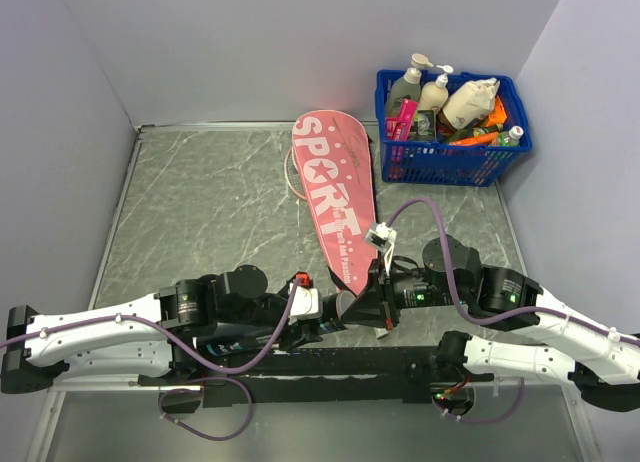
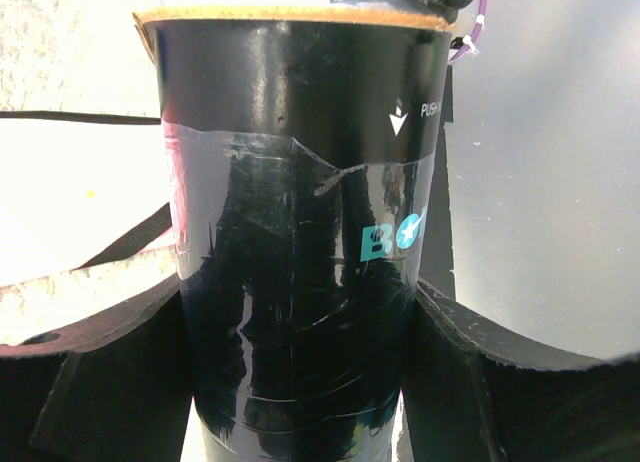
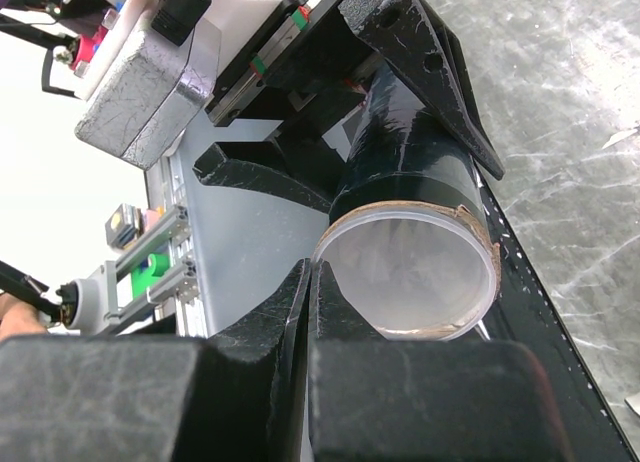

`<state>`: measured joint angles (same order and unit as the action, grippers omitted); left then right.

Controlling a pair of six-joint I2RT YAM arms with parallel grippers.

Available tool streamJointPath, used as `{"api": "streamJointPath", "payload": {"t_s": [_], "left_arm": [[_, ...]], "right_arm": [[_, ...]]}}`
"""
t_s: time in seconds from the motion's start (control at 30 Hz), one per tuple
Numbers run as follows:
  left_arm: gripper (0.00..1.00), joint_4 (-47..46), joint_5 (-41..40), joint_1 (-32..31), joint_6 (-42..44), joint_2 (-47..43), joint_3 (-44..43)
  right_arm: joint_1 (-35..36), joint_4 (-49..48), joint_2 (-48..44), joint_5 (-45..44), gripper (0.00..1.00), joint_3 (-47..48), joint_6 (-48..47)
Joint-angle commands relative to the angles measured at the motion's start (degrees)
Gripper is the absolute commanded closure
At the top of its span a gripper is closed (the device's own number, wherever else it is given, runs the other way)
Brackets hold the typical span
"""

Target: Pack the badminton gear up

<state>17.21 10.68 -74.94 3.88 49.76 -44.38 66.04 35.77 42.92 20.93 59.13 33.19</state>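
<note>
Black tube [image 2: 300, 132] held firm in the left pincer [image 2: 300, 302], well above the table's [image 1: 200, 212] near edge. Right pincer [image 3: 310, 274], clenched on nothing, noses its clear cap [image 3: 410, 272]. Likely step: opening the tube. Next, catch that cap's rim.

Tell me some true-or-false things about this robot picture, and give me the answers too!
1. The left gripper holds the black tube. True.
2. The right gripper has its fingers spread wide. False: they are shut together, right at the tube's capped end.
3. The pink cover lies flat on the table. True.
4. The basket is red. False: it is blue.
5. The basket has nothing in it. False: it holds bottles and other things.
</note>
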Motion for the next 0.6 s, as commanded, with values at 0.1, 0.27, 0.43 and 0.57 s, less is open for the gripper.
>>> {"api": "streamJointPath", "payload": {"t_s": [0.1,0.27,0.43,0.57], "left_arm": [[0.99,-3.06,-0.57,-0.03,-1.77,-0.01,-1.94],[0.99,-2.97,-0.57,0.05,-1.77,-0.19,-1.94],[0.99,-3.06,-0.57,0.05,-1.77,-0.36,-1.85],[0.99,-3.06,-0.57,0.05,-1.68,-0.54,-1.85]], "right_arm": [[1.63,-7.29,1.12,3.07,0.88,-0.69,1.18],[2.07,-7.56,1.64,2.89,0.84,-0.51,1.09],[2.16,-7.91,1.91,2.72,0.80,-0.60,1.18],[2.34,-8.61,2.17,2.89,0.79,-0.78,1.44]]}}
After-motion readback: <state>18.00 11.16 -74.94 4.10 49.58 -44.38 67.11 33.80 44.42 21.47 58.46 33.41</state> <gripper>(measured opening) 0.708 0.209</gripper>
